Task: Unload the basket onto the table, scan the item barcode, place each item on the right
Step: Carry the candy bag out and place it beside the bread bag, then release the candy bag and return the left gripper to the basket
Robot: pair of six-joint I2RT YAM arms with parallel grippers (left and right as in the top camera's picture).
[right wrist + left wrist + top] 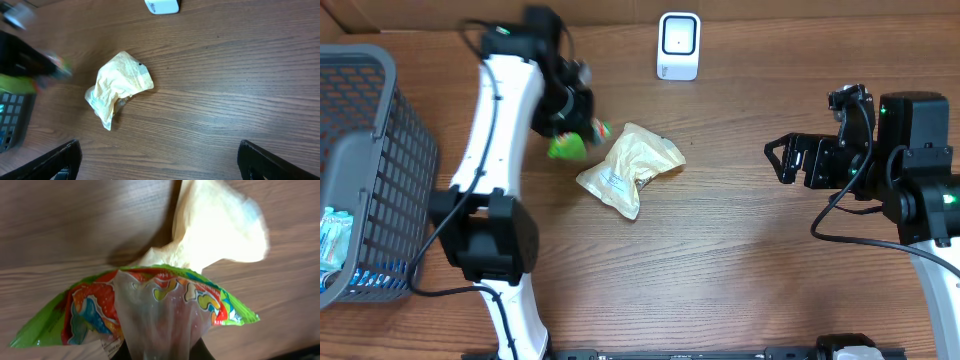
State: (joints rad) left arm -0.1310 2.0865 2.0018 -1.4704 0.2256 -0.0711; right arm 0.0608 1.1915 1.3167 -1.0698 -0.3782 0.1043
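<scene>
**Inspector A:** What do we record for the left gripper?

**Inspector B:** We find its jaws clamped on the green bag. In the wrist view the clear sealed edge of the bag runs into the jaws, and the printed green body fans out just ahead of them. The overhead view is blurred at this arm, so we cannot tell whether the bag touches the table.

**Inspector A:** And what lies beyond those jaws?

**Inspector B:** We note a yellow bag crumpled on the table just past the held bag, close to it. We cannot tell whether the two touch. The scanner stands well apart from the left jaws, farther along the back of the table. The basket sits behind this arm, on the side away from the jaws.

**Inspector A:** The right gripper?

**Inspector B:** We record its jaws wide apart with nothing between them. They face the yellow bag from well away, with bare wood in the gap. We see no barcode on the green bag in any view.
</scene>
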